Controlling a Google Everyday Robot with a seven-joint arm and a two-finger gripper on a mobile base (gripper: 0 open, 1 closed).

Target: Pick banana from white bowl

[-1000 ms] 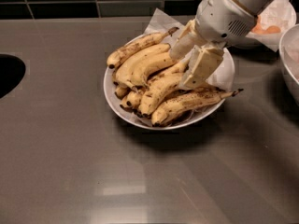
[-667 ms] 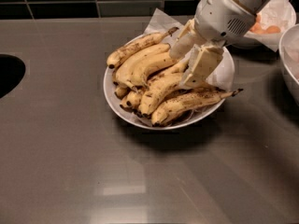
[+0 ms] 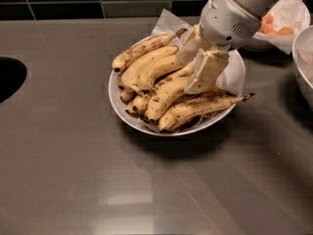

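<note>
The white bowl (image 3: 119,102), wide and paper-lined, sits mid-table and holds several bananas. The banana (image 3: 146,65), long, plump and yellow with fine freckles, lies on top of the pile at the left, its dark tip toward the bowl's left rim. My gripper (image 3: 196,62) is down in the bowl over the right ends of the top bananas. Its two cream fingers (image 3: 207,70) stand apart, with banana ends between them. A browner streaked banana (image 3: 200,106) with a thin stem lies along the front rim.
A smaller paper-lined bowl of orange fruits (image 3: 276,26) stands at the back right, behind my arm. Another white bowl's rim (image 3: 299,58) shows at the right edge. A dark round recess (image 3: 10,77) is at the left edge. A dark tiled wall runs along the back.
</note>
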